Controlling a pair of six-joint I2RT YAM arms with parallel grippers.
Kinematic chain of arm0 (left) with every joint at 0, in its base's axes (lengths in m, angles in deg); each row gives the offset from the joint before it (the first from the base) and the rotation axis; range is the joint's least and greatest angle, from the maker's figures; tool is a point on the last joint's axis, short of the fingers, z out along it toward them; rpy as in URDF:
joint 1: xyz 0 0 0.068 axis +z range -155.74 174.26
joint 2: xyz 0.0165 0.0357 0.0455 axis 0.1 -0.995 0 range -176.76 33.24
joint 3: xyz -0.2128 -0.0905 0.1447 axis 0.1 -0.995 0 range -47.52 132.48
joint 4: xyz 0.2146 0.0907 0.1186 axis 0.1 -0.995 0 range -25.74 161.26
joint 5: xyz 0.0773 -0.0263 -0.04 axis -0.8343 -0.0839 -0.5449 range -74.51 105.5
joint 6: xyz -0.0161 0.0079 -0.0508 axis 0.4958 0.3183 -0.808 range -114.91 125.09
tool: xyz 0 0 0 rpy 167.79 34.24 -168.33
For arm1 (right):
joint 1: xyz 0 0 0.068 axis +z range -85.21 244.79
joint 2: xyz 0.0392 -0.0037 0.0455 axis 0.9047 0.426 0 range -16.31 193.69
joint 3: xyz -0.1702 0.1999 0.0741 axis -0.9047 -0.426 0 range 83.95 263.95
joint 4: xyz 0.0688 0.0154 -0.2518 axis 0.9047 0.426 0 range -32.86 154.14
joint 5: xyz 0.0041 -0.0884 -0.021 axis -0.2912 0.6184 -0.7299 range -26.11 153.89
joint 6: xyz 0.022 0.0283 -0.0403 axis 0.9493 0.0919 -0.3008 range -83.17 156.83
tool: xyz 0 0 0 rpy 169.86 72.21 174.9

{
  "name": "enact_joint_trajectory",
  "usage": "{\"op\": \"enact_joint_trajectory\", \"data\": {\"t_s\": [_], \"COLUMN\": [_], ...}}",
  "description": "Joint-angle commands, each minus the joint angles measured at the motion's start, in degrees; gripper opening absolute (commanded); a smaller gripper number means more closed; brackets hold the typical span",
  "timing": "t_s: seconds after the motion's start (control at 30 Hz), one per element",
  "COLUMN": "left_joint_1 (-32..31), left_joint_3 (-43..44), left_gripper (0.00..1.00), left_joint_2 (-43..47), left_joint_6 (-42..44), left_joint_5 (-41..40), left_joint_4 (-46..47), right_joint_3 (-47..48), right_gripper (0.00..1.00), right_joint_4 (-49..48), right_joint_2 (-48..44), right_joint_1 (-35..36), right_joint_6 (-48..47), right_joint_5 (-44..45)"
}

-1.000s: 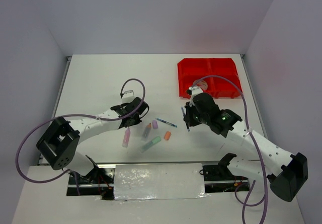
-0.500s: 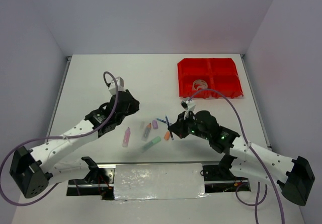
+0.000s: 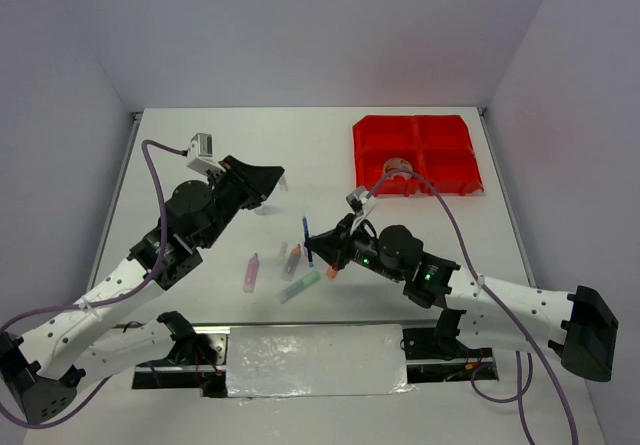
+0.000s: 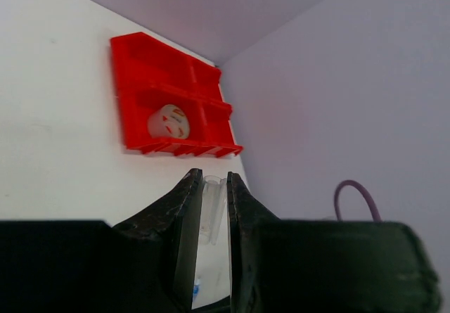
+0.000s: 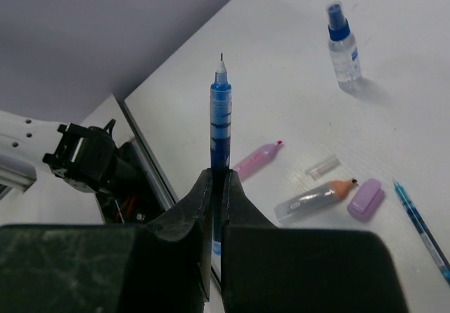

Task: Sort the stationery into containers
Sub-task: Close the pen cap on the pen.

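Observation:
My right gripper (image 3: pixel 318 249) (image 5: pixel 219 176) is shut on a blue pen (image 3: pixel 305 239) (image 5: pixel 220 126), holding it off the table over the loose stationery. Below it lie a pink highlighter (image 3: pixel 251 273) (image 5: pixel 257 158), an orange-tipped highlighter (image 3: pixel 292 258) (image 5: pixel 313 199), a green highlighter (image 3: pixel 299 286), a purple piece (image 5: pixel 365 199), a clear cap (image 5: pixel 322 165) and a blue-capped bottle (image 5: pixel 342 46). My left gripper (image 3: pixel 274 178) (image 4: pixel 211 180) is raised at centre left, shut on a small clear tube (image 4: pixel 213 200). The red containers (image 3: pixel 445 155) (image 4: pixel 137 81) sit at the back right, with a tape roll (image 3: pixel 397 170) (image 4: pixel 169 122) in one bin.
A small orange piece (image 3: pixel 331 273) lies by my right gripper. Another thin blue pen (image 5: pixel 422 228) lies at the right edge of the right wrist view. Purple cables loop over both arms. Walls close the table on three sides.
My right gripper has carried the blue pen left, from near the bins to over the pile. My left gripper has risen and swung toward the back, still holding the clear tube.

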Motion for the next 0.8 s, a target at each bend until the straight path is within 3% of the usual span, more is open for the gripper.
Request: {"op": "enact_joint_trajectory", "data": {"t_s": [0.0,0.77], "left_joint_1": [-0.19,-0.28], "left_joint_3": [-0.35,-1.41], "left_gripper": [0.00,0.00], "left_joint_2": [0.82,-0.41], "left_joint_6": [-2.44,0.19], "left_joint_5": [4.48,8.26], "left_joint_4": [5.53,7.20], "right_joint_3": [5.82,11.37], "right_gripper": [0.00,0.00], "right_joint_4": [-6.54,-0.92], "right_joint_2": [2.41,5.58], "right_joint_1": [1.03,1.38], "right_joint_6": [-2.31,-4.69], "right_joint_5": [0.25,1.57]}}
